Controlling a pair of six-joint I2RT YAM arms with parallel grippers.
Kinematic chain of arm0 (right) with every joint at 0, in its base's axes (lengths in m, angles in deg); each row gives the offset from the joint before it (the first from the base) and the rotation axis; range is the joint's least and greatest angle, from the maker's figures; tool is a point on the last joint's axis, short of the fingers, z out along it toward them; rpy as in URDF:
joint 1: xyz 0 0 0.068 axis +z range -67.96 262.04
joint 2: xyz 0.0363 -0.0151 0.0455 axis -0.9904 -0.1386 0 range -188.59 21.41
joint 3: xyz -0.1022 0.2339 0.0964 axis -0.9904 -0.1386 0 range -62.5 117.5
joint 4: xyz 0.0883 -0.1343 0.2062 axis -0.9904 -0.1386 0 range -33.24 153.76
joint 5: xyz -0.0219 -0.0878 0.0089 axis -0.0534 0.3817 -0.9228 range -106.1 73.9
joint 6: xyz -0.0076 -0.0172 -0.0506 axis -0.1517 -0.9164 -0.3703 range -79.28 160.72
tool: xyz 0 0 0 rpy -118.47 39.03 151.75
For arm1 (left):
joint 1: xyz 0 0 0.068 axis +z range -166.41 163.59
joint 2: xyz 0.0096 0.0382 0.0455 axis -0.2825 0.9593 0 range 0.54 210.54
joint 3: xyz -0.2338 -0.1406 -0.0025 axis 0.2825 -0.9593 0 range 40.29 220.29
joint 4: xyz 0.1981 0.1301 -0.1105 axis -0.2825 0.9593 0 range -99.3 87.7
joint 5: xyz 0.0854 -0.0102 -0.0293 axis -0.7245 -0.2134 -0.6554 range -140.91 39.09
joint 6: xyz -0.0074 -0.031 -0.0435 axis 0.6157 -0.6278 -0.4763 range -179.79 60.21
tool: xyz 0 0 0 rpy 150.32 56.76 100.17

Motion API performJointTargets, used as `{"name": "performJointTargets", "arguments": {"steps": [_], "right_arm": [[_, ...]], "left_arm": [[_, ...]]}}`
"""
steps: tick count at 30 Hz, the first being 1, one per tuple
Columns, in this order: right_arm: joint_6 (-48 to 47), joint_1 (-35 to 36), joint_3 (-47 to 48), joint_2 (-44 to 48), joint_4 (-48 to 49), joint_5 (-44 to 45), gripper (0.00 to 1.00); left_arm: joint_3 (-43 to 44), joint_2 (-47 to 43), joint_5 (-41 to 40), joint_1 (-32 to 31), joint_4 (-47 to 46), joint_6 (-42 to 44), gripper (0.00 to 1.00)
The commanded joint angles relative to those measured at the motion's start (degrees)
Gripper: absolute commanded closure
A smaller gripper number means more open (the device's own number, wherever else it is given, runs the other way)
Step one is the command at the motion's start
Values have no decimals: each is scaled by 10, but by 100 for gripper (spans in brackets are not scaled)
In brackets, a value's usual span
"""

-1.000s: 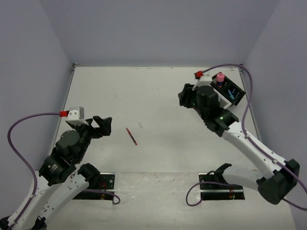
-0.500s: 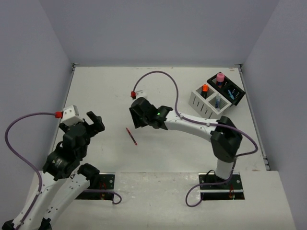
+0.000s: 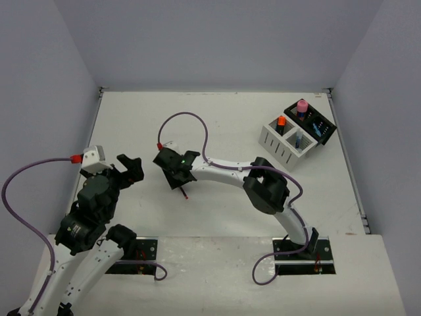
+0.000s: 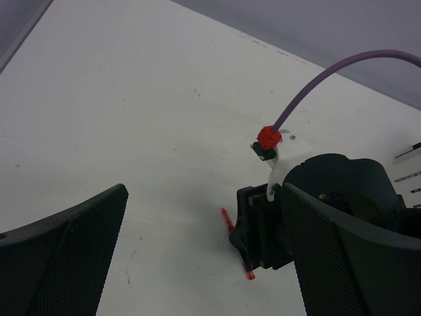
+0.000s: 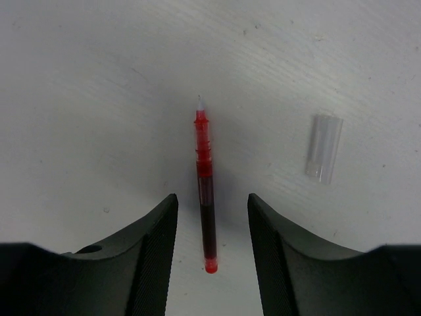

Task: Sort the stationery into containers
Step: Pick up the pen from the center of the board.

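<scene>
Spreading across most of the top view, the table [image 3: 217, 125] is nearly bare, which suggests the sorting is close to done. The right arm reaches far across it toward the left side. Its right gripper [image 5: 210, 201] points down at a tilt with the fingers [image 5: 154, 250] part-way open, 1 on each side of the pen and gripping nothing. That straddle suits a pinch across the barrel as the next move. The left gripper [image 3: 131, 168] hangs nearby, fingers spread fully and empty, probably held back so the 2 arms do not clash. In the far right corner stand the 2 containers side by side, the white box [image 3: 284, 146] and the black box [image 3: 319, 125]. An orange-capped highlighter [image 3: 281, 121] stands upright in the white one and the pink cylinder [image 3: 302, 105] in the black. The red pen [image 5: 204, 191] lies flat and uncapped, tip away from the wrist camera. A small clear tube [image 5: 324, 148], maybe its cap, lies apart to the pen's right.
</scene>
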Motion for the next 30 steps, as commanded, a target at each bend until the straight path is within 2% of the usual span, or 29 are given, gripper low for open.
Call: {"name": "performJointTargets", "arguments": {"steps": [1, 7, 13, 18, 20, 24, 30], "right_arm": [[4, 7, 37, -23, -22, 9, 55], [0, 6, 58, -62, -28, -5, 62], [10, 7, 59, -76, -51, 7, 84], [19, 12, 16, -53, -22, 14, 91], [19, 13, 4, -44, -10, 6, 98], [-7, 21, -79, 20, 102, -55, 100], [-5, 22, -255, 210, 295, -105, 100]], "left_arm": [[-3, 18, 41, 4, -37, 32, 0], [-4, 9, 48, 4, -40, 36, 0], [-7, -2, 56, 4, -46, 40, 0], [-8, 6, 68, 4, -50, 44, 0], [-8, 13, 67, 4, -47, 43, 0], [-7, 16, 66, 4, -46, 43, 0], [-7, 30, 70, 4, -49, 44, 0]]}}
